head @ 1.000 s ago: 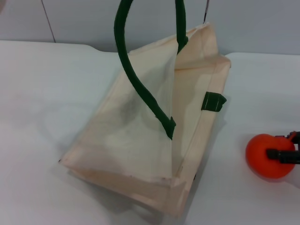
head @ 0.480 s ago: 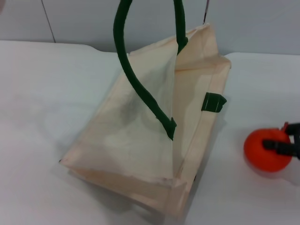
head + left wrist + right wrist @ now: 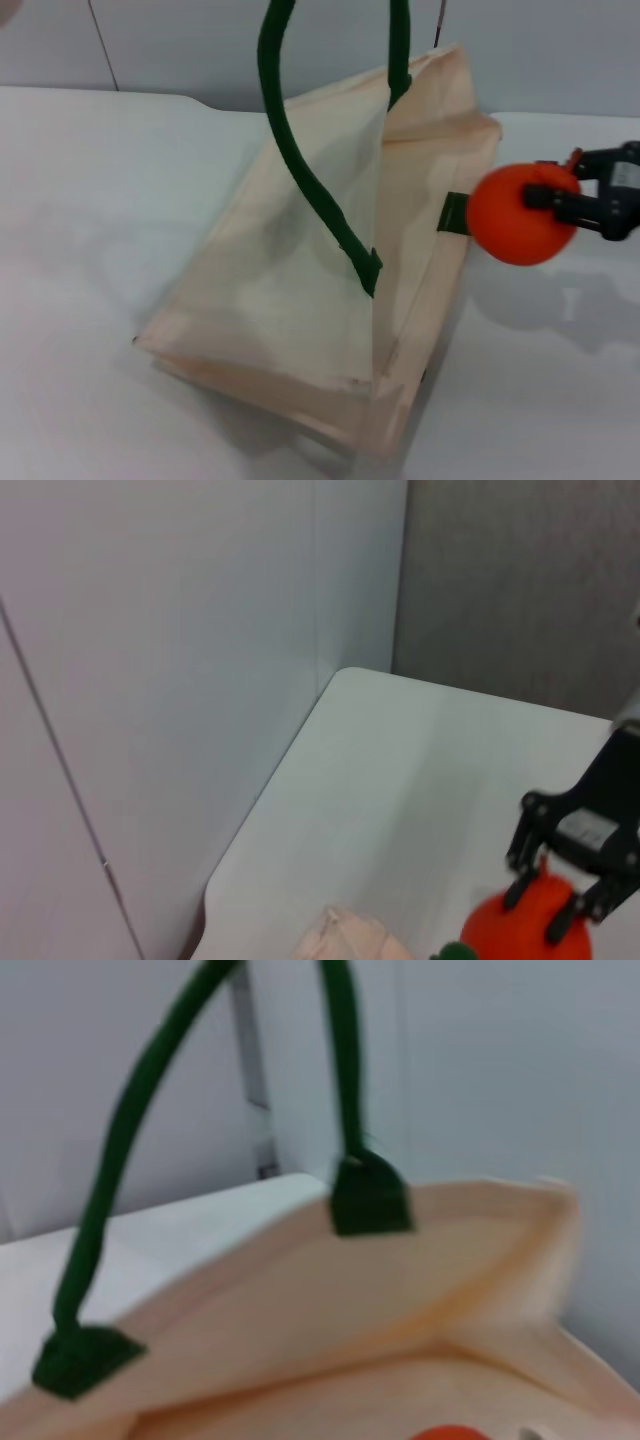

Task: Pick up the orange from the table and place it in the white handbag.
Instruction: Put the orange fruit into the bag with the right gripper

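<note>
The orange (image 3: pixel 515 218) is held in the air by my right gripper (image 3: pixel 545 188), which is shut on it from the right. It hangs just beside the right upper edge of the white handbag (image 3: pixel 290 280). The bag stands tilted on the table (image 3: pixel 80 180), and its dark green handles (image 3: pixel 300 170) are pulled up out of the top of the head view. The left wrist view shows the right gripper (image 3: pixel 540 915) on the orange (image 3: pixel 515 938). The right wrist view looks at the bag's opening (image 3: pixel 400 1300), with a sliver of orange (image 3: pixel 450 1432). My left gripper is out of view.
A grey wall panel (image 3: pixel 180 40) runs behind the table's notched far edge. The orange and gripper cast a shadow (image 3: pixel 560 300) on the bare tabletop right of the bag. A green handle patch (image 3: pixel 454 213) sits on the bag's right side.
My right gripper has lifted the orange off the table and carried it up and left to the bag's side. The bag and its handles have shifted slightly right.
</note>
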Robot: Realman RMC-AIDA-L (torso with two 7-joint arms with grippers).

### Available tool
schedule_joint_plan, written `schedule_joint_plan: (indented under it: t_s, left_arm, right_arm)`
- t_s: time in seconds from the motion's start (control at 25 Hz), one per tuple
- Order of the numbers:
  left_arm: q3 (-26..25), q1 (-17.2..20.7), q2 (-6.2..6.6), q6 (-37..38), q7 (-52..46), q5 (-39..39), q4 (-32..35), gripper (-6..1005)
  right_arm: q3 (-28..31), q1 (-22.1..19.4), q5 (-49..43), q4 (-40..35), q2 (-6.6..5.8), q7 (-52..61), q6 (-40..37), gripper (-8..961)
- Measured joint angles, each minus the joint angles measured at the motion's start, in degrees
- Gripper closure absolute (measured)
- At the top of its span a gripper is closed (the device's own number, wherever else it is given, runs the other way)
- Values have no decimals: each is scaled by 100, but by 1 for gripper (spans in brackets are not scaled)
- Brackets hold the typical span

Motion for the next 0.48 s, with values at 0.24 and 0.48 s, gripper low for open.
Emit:
schedule_joint_plan:
  t_s: [0.24,0.48]
  left_arm:
    - [0,-51,0,12,0,2,113,857]
    - [0,-62,4,14,0,-16,189,856]
  right_arm:
    - [-415,370,-2,34,273,9,-134,651]
    - [-846,672,9,246,398,43,-343,700]
